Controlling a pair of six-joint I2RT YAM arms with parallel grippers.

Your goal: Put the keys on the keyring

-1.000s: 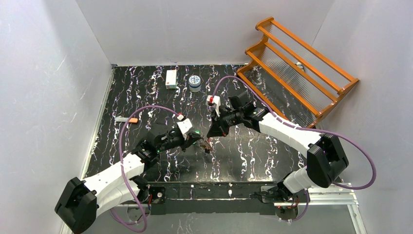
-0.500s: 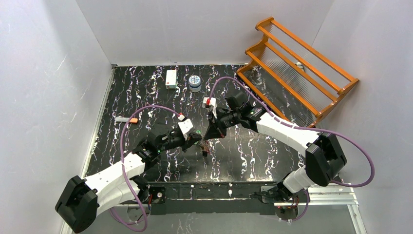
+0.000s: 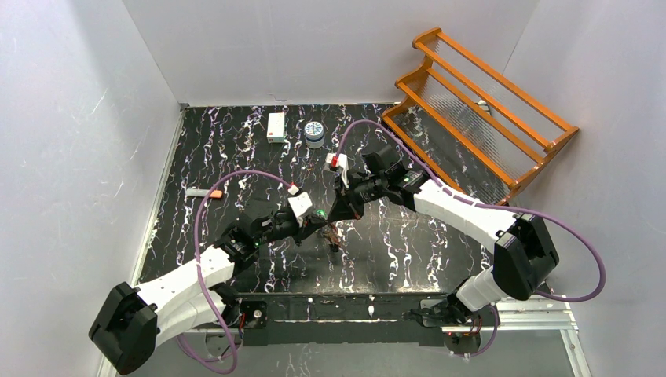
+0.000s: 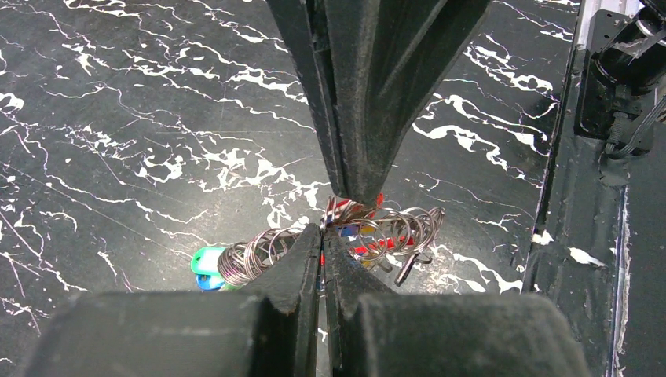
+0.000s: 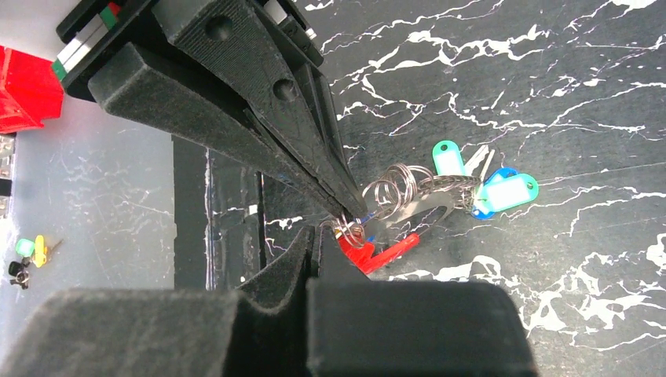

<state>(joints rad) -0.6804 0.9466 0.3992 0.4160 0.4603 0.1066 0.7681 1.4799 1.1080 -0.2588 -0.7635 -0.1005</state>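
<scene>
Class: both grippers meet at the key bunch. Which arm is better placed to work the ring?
Right, tentatively: the right gripper is shut on the keyring beside the red tag; the left gripper just steadies it.

centre: left tool (image 4: pixel 322 234), right tool (image 5: pixel 314 234) meet at keyring (image 4: pixel 393 232) | back: box (image 3: pixel 276 126), tin (image 3: pixel 315 133) | right: rack (image 3: pixel 479 110) | left: pen (image 3: pixel 206 192)

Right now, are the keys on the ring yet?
Looks partly done: colour-capped keys already hang from the keyring. In hand: the left gripper and right gripper, both shut, pinch the ring tip to tip. Left: I can't see whether one more key needs threading.
</scene>
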